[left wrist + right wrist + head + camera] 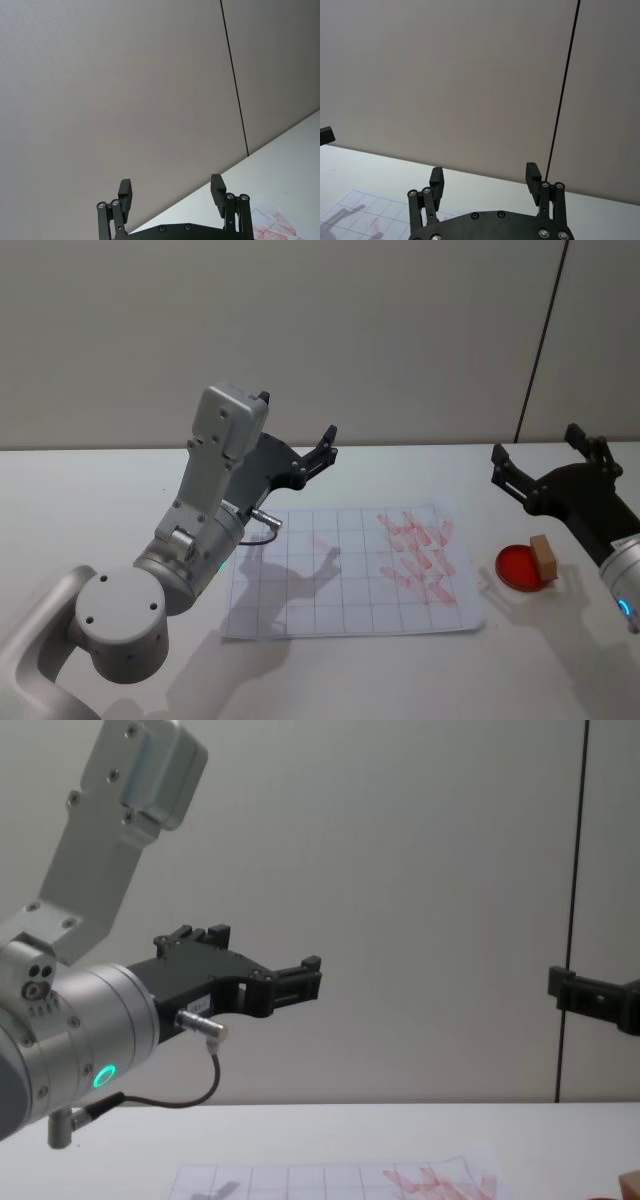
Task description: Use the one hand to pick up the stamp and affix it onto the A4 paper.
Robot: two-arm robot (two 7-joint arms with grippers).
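Jaws spread wide on both, nothing between 'em: black right gripper (538, 448) hangs in the air at head view's right edge, black left gripper (170, 189) is raised centre-left. Small light-brown wooden stamp (543, 558) stands on a round red ink pad (516, 570), lower right, under the R gripper. Pad sits just beside the white grid-printed A4 paper (330, 585) w/ red marks, mid-frame on the white table (90, 500).

Your white table (90, 490) carries the gridded paper (340, 590) lying flat and, just to its right, a round red ink pad (514, 569).
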